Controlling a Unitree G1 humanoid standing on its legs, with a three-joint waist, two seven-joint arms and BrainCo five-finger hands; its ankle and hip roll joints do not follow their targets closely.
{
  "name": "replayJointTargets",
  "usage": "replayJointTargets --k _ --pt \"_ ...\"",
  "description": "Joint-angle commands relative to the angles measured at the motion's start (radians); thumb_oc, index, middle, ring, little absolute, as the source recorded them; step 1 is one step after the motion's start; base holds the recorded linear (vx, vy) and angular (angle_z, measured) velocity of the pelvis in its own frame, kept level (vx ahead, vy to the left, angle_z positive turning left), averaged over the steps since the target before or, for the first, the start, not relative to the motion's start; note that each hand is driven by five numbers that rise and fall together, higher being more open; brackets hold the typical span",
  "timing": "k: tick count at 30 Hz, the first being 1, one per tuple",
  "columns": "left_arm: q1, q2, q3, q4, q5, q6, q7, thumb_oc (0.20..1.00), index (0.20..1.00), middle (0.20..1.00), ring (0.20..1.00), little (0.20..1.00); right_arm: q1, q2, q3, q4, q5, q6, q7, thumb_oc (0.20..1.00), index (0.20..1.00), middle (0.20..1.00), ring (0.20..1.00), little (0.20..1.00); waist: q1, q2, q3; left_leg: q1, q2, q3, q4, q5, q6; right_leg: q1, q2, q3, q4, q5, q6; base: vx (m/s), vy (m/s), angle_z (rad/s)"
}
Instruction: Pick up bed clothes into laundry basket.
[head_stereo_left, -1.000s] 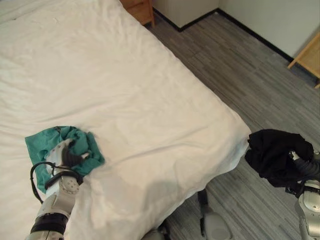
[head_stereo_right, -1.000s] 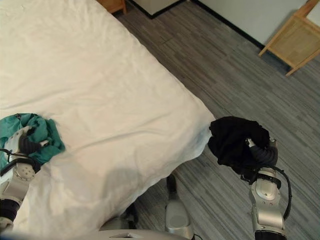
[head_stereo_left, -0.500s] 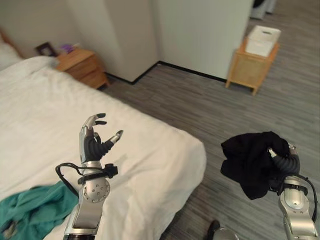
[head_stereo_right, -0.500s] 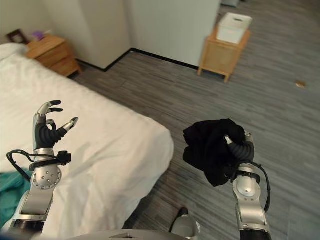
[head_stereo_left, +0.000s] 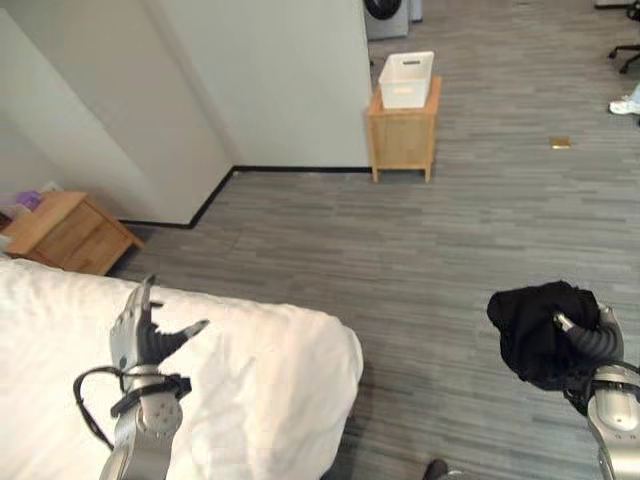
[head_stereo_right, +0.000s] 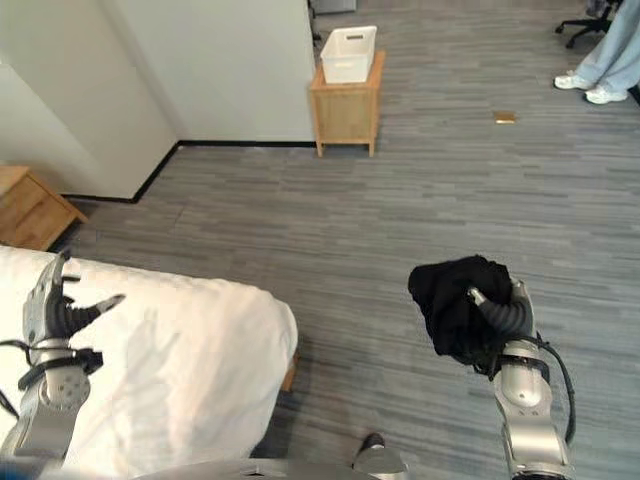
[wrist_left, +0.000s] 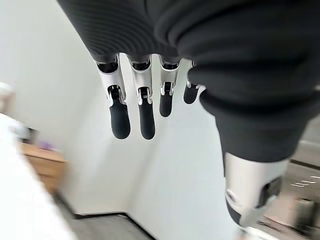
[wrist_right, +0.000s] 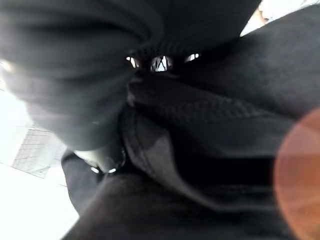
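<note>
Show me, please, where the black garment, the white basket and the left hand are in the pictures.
black garment (head_stereo_left: 535, 330), left eye view: middle of the bunched cloth.
white basket (head_stereo_right: 347, 55), right eye view: its front wall, on the wooden stand.
left hand (head_stereo_left: 137, 335), left eye view: its palm, above the bed.

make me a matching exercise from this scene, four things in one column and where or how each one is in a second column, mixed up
Things:
1. black garment
2. white basket
3. left hand
4. bed

Places or states:
A. on top of the small wooden cabinet by the wall
B. open, fingers spread, raised above the sheet
C. bunched in the right hand, over the grey floor
D. covered in a white sheet, its corner at the lower left

Pairs: 1-C, 2-A, 3-B, 4-D
</note>
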Motion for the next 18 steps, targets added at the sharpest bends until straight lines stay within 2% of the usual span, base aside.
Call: replayJointTargets --k 1,2,3,4,5,6,7,8,9,10,11,12,13,15,17,18 --pt "-0.014 0.082 0.127 -0.068 -0.004 0.008 0.050 1.000 1.000 1.000 1.000 1.000 -0.091 -0.006 -0.024 -0.088 0.002 -0.066 0.010 0.200 0.200 0.200 0.200 0.200 0.055 -0.045 0.003 0.069 -0.004 -0.061 -0.028 0.107 -0.045 0.071 -0.169 0.010 0.042 0.020 0.098 -0.03 0.033 0.62" --pt "-0.009 0.092 0.136 -0.065 -0.005 0.014 0.057 1.000 1.000 1.000 1.000 1.000 -0.092 -0.004 -0.016 -0.103 -0.008 -0.066 0.017 0.200 0.200 0.200 0.200 0.200 0.056 -0.051 0.010 0.059 -0.017 -0.087 -0.038 0.078 -0.026 0.053 -0.186 0.013 0.113 -0.011 0.094 -0.06 0.025 0.70" --pt "-0.016 0.104 0.132 -0.060 -0.011 0.021 0.066 1.000 1.000 1.000 1.000 1.000 -0.095 -0.006 -0.007 -0.116 -0.019 -0.067 0.019 0.200 0.200 0.200 0.200 0.200 0.053 -0.054 0.022 0.048 -0.020 -0.113 -0.041 0.053 -0.016 0.028 -0.198 0.048 0.182 -0.033 0.095 -0.07 -0.007 0.73" --pt "-0.033 0.122 0.118 -0.056 -0.017 0.023 0.081 1.000 1.000 1.000 1.000 1.000 -0.104 -0.009 0.005 -0.129 -0.033 -0.071 0.017 0.200 0.200 0.200 0.200 0.200 0.030 -0.065 0.041 0.022 -0.028 -0.177 -0.041 0.033 0.003 -0.023 -0.213 0.170 0.289 -0.068 0.113 -0.15 -0.085 1.31" --pt "-0.055 0.136 0.096 -0.053 -0.025 0.021 0.093 1.000 1.000 1.000 1.000 1.000 -0.115 -0.009 0.014 -0.138 -0.037 -0.071 0.017 0.200 0.200 0.200 0.200 0.200 0.007 -0.077 0.057 -0.013 -0.032 -0.210 -0.027 0.037 0.031 -0.075 -0.191 0.314 0.349 -0.085 0.115 -0.16 -0.128 1.98" --pt "-0.075 0.153 0.081 -0.042 -0.025 0.021 0.106 1.000 1.000 1.000 1.000 1.000 -0.125 -0.016 0.019 -0.141 -0.042 -0.071 0.011 0.200 0.200 0.200 0.200 0.200 -0.011 -0.083 0.068 -0.043 -0.043 -0.274 -0.008 0.028 0.045 -0.080 -0.138 0.485 0.346 -0.123 0.111 -0.24 -0.200 2.88" --pt "-0.087 0.173 0.084 -0.039 -0.005 0.024 0.116 1.000 1.000 1.000 1.000 1.000 -0.144 -0.016 0.036 -0.136 -0.046 -0.078 0.005 0.200 0.200 0.200 0.200 0.200 -0.008 -0.093 0.074 -0.102 -0.059 -0.338 0.014 0.011 0.051 -0.038 -0.088 0.649 0.267 -0.180 0.078 -0.16 -0.155 2.57" --pt "-0.086 0.174 0.087 -0.041 -0.004 0.025 0.116 1.000 1.000 1.000 1.000 1.000 -0.146 -0.015 0.037 -0.135 -0.046 -0.079 0.005 0.200 0.200 0.200 0.200 0.200 -0.009 -0.092 0.074 -0.105 -0.056 -0.339 0.016 0.015 0.051 -0.036 -0.085 0.648 0.259 -0.172 0.077 -0.15 -0.105 2.52" --pt "-0.068 0.169 0.112 -0.036 0.003 0.029 0.125 1.000 1.000 1.000 1.000 1.000 -0.160 -0.013 0.060 -0.131 -0.042 -0.080 0.012 0.200 0.200 0.200 0.200 0.200 0.012 -0.088 0.068 -0.104 -0.060 -0.343 0.004 0.012 0.041 -0.019 -0.110 0.608 0.224 -0.177 0.080 -0.09 -0.010 1.75" --pt "-0.047 0.156 0.143 -0.034 0.015 0.038 0.134 1.000 1.000 1.000 1.000 1.000 -0.194 -0.018 0.087 -0.124 -0.056 -0.078 0.016 0.200 0.200 0.200 0.200 0.200 0.026 -0.077 0.059 -0.105 -0.058 -0.340 -0.025 0.035 0.030 0.002 -0.142 0.573 0.180 -0.155 0.103 -0.14 -0.061 1.15" --pt "-0.034 0.173 0.166 -0.010 0.044 0.068 0.129 1.000 1.000 1.000 1.000 1.000 -0.203 -0.014 0.107 -0.114 -0.057 -0.075 0.031 0.200 0.200 0.200 0.200 0.200 0.046 -0.074 0.053 -0.121 -0.044 -0.344 -0.043 0.079 0.016 0.022 -0.135 0.571 0.140 -0.153 0.091 -0.18 -0.083 0.23" --pt "-0.029 0.182 0.170 -0.012 0.053 0.080 0.110 1.000 1.000 1.000 1.000 1.000 -0.198 -0.021 0.119 -0.120 -0.060 -0.070 0.046 0.200 0.200 0.200 0.200 0.200 0.046 -0.068 0.047 -0.147 -0.025 -0.333 -0.050 0.115 -0.007 0.027 -0.126 0.542 0.110 -0.134 0.091 -0.17 -0.058 0.00" --pt "-0.034 0.192 0.171 -0.003 0.063 0.086 0.113 1.000 1.000 1.000 1.000 1.000 -0.198 -0.030 0.130 -0.118 -0.064 -0.070 0.050 0.200 0.200 0.200 0.200 0.200 0.055 -0.064 0.050 -0.163 -0.014 -0.299 -0.045 0.145 -0.016 0.033 -0.129 0.512 0.108 -0.130 0.089 -0.20 -0.018 0.37" --pt "-0.069 0.217 0.146 -0.018 0.116 0.100 0.070 1.000 1.000 1.000 1.000 1.000 -0.165 -0.022 0.131 -0.131 -0.061 -0.066 0.073 0.200 0.200 0.200 0.200 0.200 0.006 -0.072 0.040 -0.112 -0.009 -0.156 -0.040 0.094 -0.005 0.054 -0.143 0.394 0.090 -0.131 0.094 -0.18 -0.013 1.87" --pt "-0.069 0.219 0.143 -0.017 0.118 0.100 0.068 1.000 1.000 1.000 1.000 1.000 -0.161 -0.021 0.128 -0.133 -0.061 -0.066 0.074 0.200 0.200 0.200 0.200 0.200 0.003 -0.075 0.041 -0.110 -0.012 -0.160 -0.040 0.091 -0.006 0.063 -0.145 0.388 0.086 -0.132 0.096 -0.05 0.044 1.92" --pt "-0.120 0.258 0.103 0.040 0.171 0.134 0.049 1.000 1.000 1.000 1.000 1.000 -0.128 -0.006 0.131 -0.123 -0.056 -0.058 0.093 0.200 0.200 0.200 0.200 0.200 -0.032 -0.067 0.019 -0.108 -0.027 -0.112 -0.009 0.087 -0.001 0.094 -0.142 0.346 0.052 -0.114 0.093 0.00 0.097 1.16"
